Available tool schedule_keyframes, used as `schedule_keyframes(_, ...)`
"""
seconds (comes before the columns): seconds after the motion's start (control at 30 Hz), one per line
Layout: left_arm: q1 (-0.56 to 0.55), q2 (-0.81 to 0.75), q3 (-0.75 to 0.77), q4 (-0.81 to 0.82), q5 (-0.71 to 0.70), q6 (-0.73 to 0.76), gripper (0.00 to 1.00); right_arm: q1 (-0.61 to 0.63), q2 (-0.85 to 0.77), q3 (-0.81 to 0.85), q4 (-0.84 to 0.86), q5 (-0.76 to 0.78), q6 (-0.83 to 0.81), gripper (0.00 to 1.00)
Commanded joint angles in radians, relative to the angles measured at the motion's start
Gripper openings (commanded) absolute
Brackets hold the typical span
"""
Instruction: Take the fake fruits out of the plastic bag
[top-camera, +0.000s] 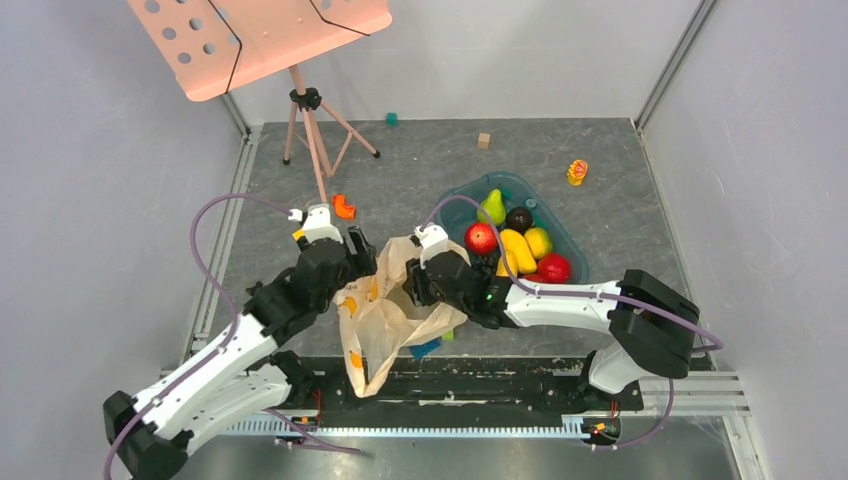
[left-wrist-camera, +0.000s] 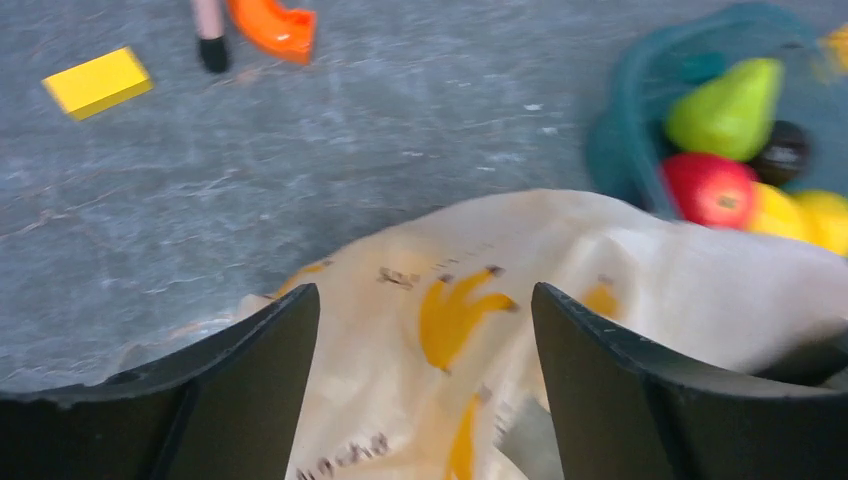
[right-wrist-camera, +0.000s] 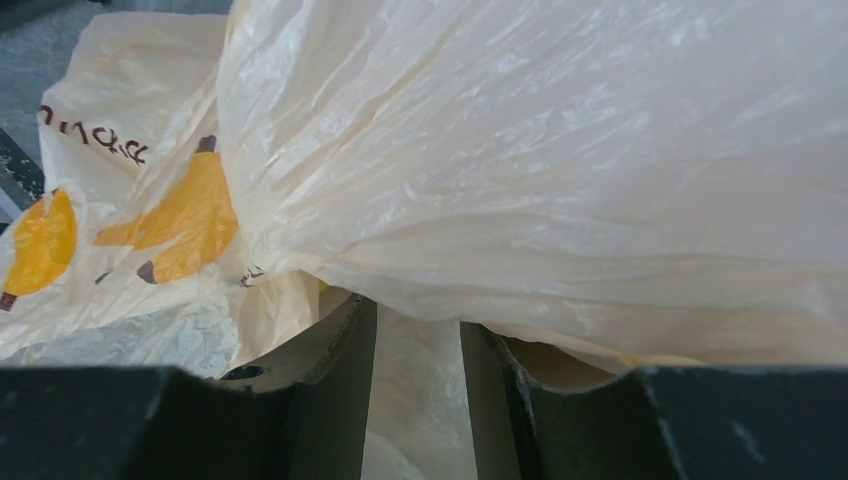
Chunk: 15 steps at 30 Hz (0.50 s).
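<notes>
Now, left end effector (left-wrist-camera: 425, 300): fingers spread wide above the plastic bag (left-wrist-camera: 640, 270).
right end effector (right-wrist-camera: 418, 322): fingers part open, bag film between them.
plastic bag: crumpled at lower centre of the top view, between both arms.
fake fruits (top-camera: 515, 250): piled in the teal tray (top-camera: 572, 243), right of centre.

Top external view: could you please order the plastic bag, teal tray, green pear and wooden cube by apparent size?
1-2. plastic bag and teal tray: about alike; the bag is partly hidden.
3. green pear.
4. wooden cube.
</notes>
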Motion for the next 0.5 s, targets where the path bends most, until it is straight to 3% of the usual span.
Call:
schedule_keyframes(0.0,0.139,0.171,0.016,0.054,0.029,-0.025,0.86,-0.002,-0.017,-0.008,0.071,-0.006,0.018,0.38)
schedule_keyframes(0.17,0.192,0.324,0.0,0.131,0.099,-0.034,0.99,-0.003,-0.04,-0.053,0.1,-0.015,0.016,0.39)
schedule_keyframes(0.47,0.211,0.563,-0.001,0.197,0.137,-0.062,1.0,-0.004,-0.049,-0.081,0.118,-0.021,0.017,0.39)
